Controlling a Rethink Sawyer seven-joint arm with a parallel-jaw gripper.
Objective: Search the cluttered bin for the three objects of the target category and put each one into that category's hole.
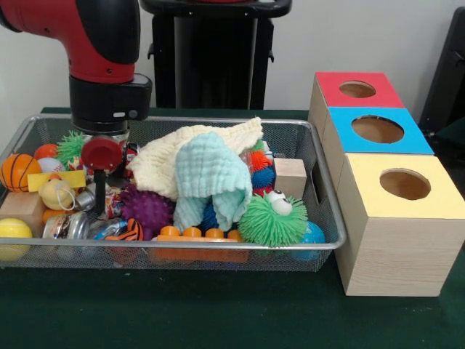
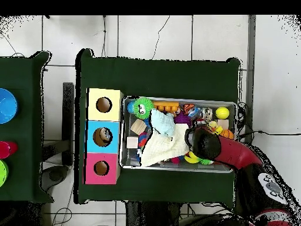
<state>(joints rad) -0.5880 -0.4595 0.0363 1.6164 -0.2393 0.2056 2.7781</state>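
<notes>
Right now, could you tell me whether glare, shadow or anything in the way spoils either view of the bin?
Front view: even light, no harsh glare; the wire bin casts a soft shadow on the green table cover, and the arm hides part of the bin's back rim. Overhead view: the arm covers part of the bin by its base, so the gripper is hidden; the cloths mask the toys beneath.

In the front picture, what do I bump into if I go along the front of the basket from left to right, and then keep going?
Yellow ball → purple spiky ball → orange toy brick → green fuzzy ball with googly eyes → blue ball → yellow-topped box.
</notes>
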